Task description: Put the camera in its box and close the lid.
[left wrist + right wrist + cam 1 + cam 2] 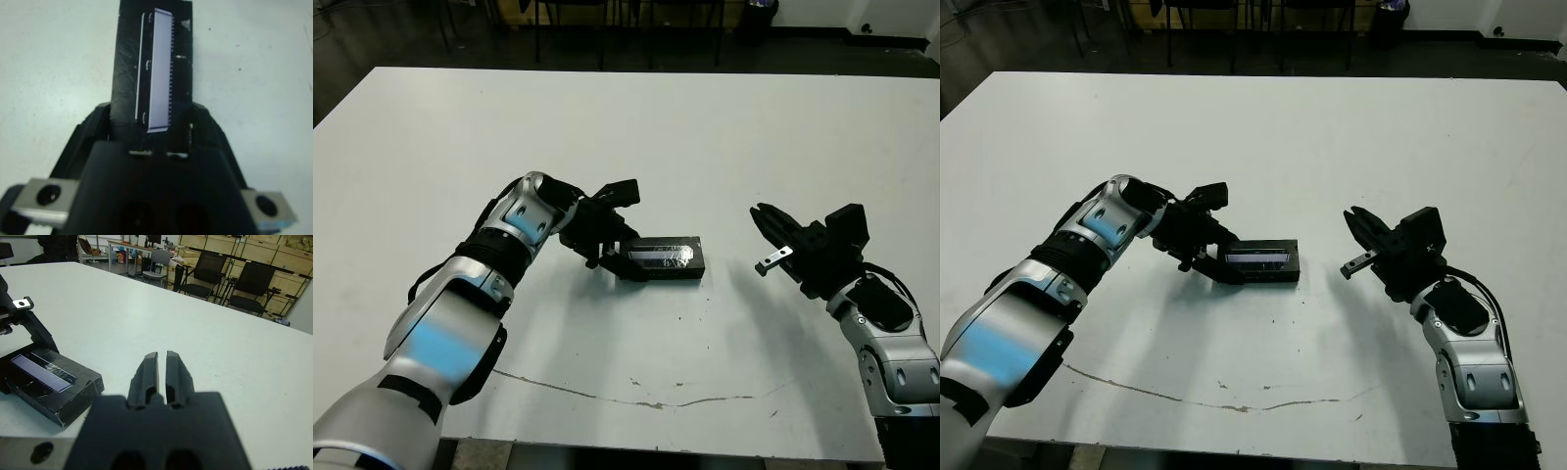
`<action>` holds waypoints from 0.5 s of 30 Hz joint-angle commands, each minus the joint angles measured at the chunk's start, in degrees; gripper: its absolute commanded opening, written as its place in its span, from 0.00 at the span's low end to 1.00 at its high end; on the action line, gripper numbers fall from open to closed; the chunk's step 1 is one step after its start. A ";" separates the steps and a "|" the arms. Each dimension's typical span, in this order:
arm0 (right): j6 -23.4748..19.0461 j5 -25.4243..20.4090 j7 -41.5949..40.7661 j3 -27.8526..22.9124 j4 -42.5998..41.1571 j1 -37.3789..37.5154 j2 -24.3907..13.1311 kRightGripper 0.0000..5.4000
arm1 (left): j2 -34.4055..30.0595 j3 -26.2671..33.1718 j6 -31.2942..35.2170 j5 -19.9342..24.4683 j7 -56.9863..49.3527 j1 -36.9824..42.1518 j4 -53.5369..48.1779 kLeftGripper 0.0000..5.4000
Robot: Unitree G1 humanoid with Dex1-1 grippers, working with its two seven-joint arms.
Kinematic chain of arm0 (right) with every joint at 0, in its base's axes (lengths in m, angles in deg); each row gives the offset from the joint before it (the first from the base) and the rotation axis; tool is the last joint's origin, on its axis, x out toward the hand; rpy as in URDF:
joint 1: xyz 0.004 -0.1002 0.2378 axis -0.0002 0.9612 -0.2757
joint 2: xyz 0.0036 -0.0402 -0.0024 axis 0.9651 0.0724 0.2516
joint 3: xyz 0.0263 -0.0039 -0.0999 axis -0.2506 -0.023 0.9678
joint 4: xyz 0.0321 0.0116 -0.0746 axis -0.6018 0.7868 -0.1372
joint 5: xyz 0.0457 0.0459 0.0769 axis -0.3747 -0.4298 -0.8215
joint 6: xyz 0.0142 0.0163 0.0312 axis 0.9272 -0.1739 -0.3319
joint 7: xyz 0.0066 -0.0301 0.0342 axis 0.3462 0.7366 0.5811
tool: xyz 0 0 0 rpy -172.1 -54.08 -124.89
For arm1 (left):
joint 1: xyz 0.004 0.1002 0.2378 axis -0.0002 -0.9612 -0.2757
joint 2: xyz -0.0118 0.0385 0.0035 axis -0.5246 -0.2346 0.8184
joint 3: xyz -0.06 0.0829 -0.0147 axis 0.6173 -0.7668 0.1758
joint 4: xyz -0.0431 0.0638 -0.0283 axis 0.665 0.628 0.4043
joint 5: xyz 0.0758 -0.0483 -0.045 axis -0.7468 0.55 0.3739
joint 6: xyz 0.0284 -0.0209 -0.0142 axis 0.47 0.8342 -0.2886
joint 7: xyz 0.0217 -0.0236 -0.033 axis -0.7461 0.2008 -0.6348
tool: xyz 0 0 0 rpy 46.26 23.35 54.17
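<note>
- White surface (724,127), bare but for 1 black package near its middle; dark floor and chair legs beyond the far edge.
- Lid (668,256) lying flat, silvery strip up, apparently seated over the box; no white lining showing, and no camera in sight in any view, so presumably inside already, though impossible to confirm.
- Left gripper (612,257) at the lid's left end, its 2 fingers (90,127) closed on the 2 long edges of that end.
- Right gripper (159,355) well apart to the right, raised off the surface, fingers drawn almost together with only a slit between, holding nothing.
- Task judged near its end: only a seating check and a clean release left.
- Risk 1: lifting or twisting while clamped on 1 end only could tilt the lid, pop it back off or tip the package, with the far end unsupported.
- Risk 2: opening the fingers while moving sideways could drag the light package across the smooth surface.
- Risk 3: squeezing the long edges could bow the lid and leave it seated crooked.
- Risk 4: pressing down with the right arm off-centre could rock the lid and jam a corner.
</note>
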 commanded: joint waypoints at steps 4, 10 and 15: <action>-0.84 0.33 0.33 0.09 0.21 0.73 -0.30 0.00 | 2.98 -4.08 1.50 -3.13 0.85 -2.74 -1.76 0.50; -0.75 0.16 0.26 0.14 0.31 0.73 -0.28 0.00 | 1.82 -4.43 -0.66 -4.02 1.58 -3.28 0.05 0.63; -0.94 0.30 0.39 0.27 0.23 0.68 -0.28 0.00 | 0.28 -4.30 -7.83 -4.43 1.31 -3.92 2.58 0.80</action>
